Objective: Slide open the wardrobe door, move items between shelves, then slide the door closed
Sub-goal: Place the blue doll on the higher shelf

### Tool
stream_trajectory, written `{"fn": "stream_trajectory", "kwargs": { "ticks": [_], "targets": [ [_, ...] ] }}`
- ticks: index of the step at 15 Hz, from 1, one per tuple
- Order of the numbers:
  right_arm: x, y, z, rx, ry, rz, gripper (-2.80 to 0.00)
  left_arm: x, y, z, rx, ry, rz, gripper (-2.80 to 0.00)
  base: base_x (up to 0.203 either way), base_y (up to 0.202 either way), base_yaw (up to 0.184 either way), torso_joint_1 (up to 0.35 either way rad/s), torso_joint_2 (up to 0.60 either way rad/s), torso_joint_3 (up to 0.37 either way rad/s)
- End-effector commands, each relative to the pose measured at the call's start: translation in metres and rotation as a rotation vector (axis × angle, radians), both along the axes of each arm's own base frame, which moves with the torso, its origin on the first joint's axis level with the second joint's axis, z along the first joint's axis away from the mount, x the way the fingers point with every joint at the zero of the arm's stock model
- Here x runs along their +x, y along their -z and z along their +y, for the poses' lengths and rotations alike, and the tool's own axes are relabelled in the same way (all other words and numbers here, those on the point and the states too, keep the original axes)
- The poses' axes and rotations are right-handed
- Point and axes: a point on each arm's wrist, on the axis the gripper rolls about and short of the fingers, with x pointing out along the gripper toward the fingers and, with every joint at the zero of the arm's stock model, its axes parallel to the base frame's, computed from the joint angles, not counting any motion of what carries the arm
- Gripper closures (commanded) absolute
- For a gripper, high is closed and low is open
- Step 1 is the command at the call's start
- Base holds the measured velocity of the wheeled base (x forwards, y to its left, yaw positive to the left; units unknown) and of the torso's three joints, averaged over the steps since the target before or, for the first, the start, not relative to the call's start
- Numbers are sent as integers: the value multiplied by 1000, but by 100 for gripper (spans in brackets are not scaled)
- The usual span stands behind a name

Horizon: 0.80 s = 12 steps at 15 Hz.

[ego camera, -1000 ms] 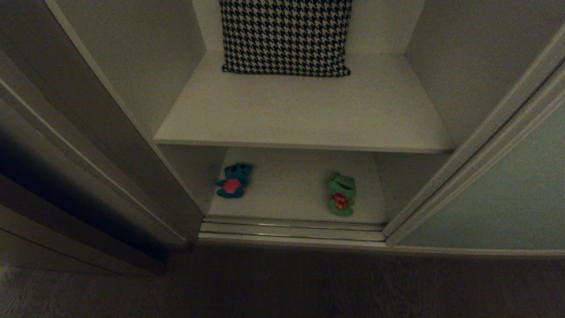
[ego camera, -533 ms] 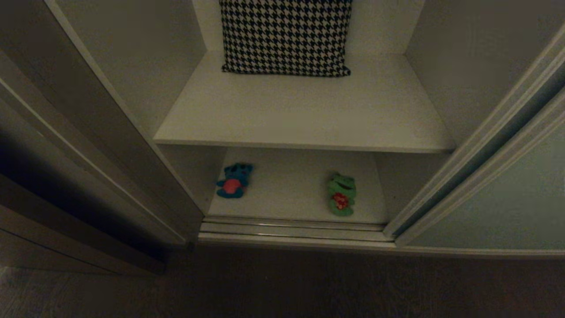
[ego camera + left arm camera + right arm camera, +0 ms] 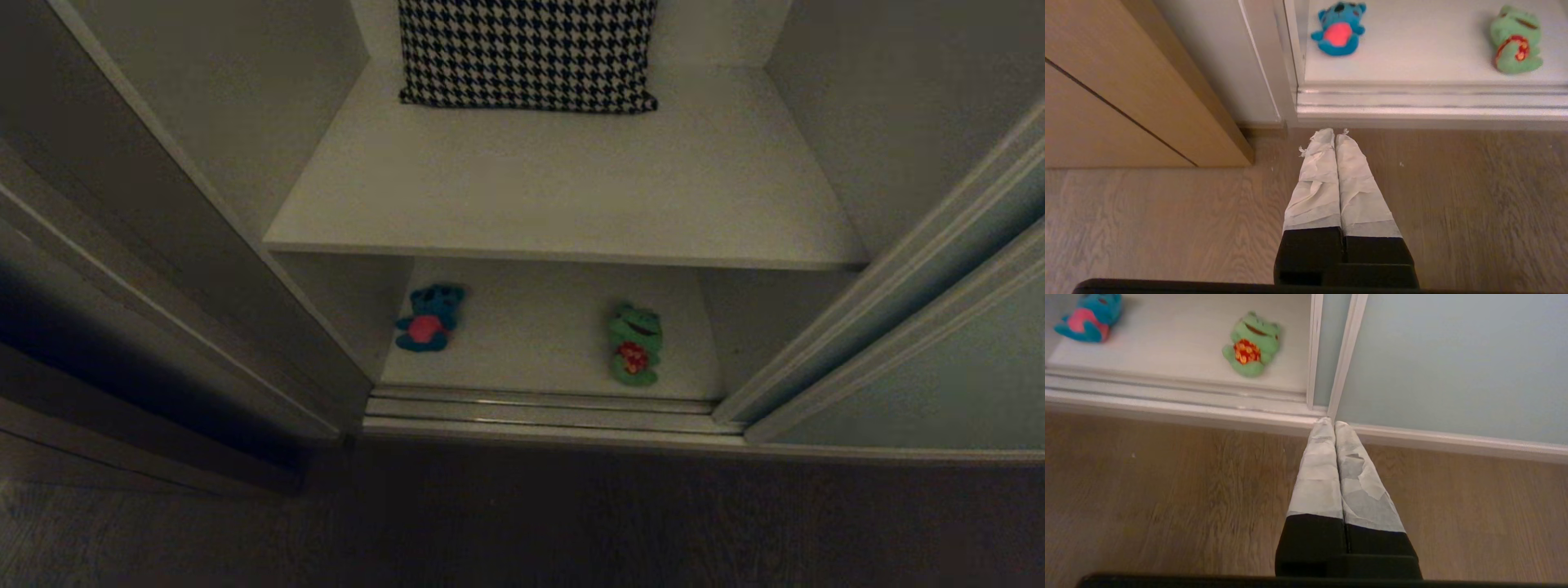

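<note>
Door is slid off to the right, so both shelves are reachable; frog and bear lie apart on the bottom shelf; left gripper and right gripper hang over the floor, fingers pressed together, empty, probably just parked before a reach.

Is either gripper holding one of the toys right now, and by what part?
Neither. The left gripper and right gripper are both shut on nothing, above the floor. The bear and frog lie on the bottom shelf.

head view high, looking down, wrist views low, sharing bottom shelf
</note>
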Motion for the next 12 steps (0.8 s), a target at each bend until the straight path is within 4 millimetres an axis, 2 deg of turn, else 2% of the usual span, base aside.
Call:
{"fn": "stream_trajectory", "kwargs": {
  "ticks": [1,12],
  "targets": [
    [0,0,0,0,0,1,0,0,0,0,-3,-4,4,0,0,0,0,2,2,-198],
    [0,0,0,0,0,1,0,0,-1,0,-11,-8,9,0,0,0,0,3,4,-199]
  ]
}}
